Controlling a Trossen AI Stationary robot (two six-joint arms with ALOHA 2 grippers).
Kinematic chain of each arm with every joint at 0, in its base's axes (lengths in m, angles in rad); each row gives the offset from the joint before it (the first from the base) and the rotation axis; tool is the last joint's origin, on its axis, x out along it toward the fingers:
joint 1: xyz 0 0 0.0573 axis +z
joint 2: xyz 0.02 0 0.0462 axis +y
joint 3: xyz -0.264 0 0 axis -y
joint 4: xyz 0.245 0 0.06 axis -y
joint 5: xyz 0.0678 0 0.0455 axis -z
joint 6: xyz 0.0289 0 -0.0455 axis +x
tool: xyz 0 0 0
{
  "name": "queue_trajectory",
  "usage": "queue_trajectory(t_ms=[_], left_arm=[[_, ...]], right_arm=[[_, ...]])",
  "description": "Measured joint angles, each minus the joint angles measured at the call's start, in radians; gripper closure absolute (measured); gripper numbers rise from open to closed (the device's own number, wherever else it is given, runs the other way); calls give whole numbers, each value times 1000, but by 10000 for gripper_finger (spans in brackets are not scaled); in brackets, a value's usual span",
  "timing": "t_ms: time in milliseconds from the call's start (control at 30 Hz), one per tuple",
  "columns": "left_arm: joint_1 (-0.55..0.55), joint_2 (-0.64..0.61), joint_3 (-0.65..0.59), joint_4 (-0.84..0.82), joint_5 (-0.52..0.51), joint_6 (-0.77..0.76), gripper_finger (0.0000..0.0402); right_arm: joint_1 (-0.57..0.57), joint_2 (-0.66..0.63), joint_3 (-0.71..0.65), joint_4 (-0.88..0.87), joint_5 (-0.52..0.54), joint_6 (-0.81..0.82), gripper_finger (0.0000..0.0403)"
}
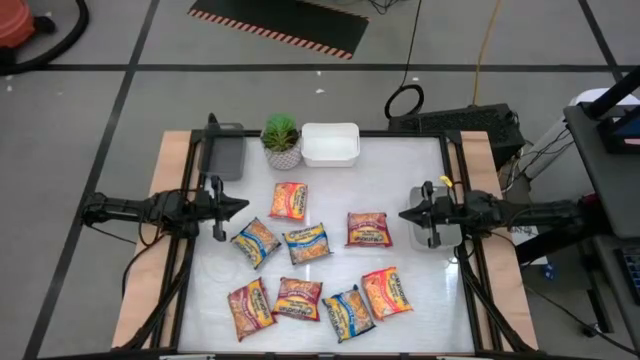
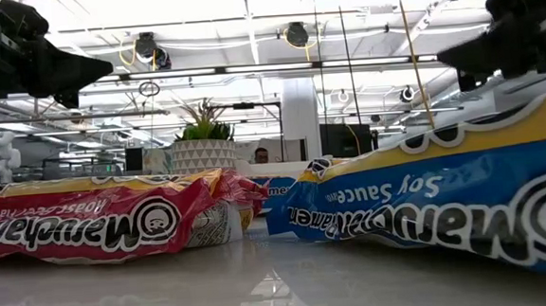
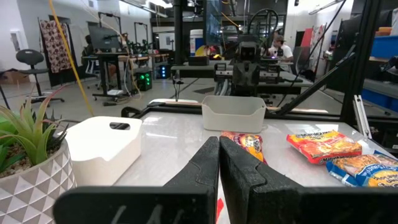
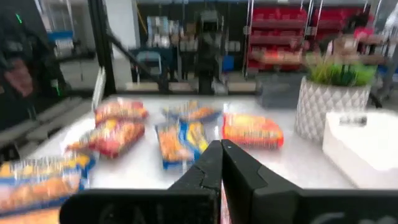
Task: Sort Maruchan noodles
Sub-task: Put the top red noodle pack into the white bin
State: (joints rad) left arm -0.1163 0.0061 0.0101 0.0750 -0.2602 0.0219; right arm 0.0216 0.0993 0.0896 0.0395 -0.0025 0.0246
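- Blue-trimmed soy sauce packet (image 2: 428,205) lies closest to the low camera, flat on the surface (image 1: 400,160), with a red-trimmed packet (image 2: 97,221) beside it.
- All eight noodle packets (image 1: 305,243) lie loose in the middle and near part of the surface, mixed by colour; none sits in a tray.
- White tray (image 1: 330,143) at the far edge, grey tray (image 1: 223,152) at the far left corner and a third tray (image 1: 428,232) under the right arm hold no packets that I can see.
- Potted plant (image 1: 281,140) stands between the grey and white trays.
- Left gripper (image 1: 236,206) hovers at the left edge, fingers (image 3: 205,168) pressed together, holding nothing.
- Right gripper (image 1: 406,214) hovers at the right edge, fingers (image 4: 239,165) likewise together and empty.
- Sorting looks not yet begun: every packet is left to place.
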Motion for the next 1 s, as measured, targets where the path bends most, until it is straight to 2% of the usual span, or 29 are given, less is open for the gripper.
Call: queue_trajectory(t_ms=[133, 333, 500, 667, 867, 1000], left_arm=[[0, 0, 0, 0, 0, 0, 382], [0, 0, 0, 0, 0, 0, 382], [0, 0, 0, 0, 0, 0, 382], [0, 0, 0, 0, 0, 0, 382], [0, 0, 0, 0, 0, 0, 382], [0, 0, 0, 0, 0, 0, 382]], right_arm=[[0, 99, 98, -8, 1, 16, 403], [0, 327, 289, -41, 4, 2, 403], [0, 526, 495, -162, 5, -9, 403], [0, 697, 724, -354, 18, 33, 403], [73, 893, 963, -647, 275, 137, 403], [136, 1008, 1059, -768, 346, 205, 403]])
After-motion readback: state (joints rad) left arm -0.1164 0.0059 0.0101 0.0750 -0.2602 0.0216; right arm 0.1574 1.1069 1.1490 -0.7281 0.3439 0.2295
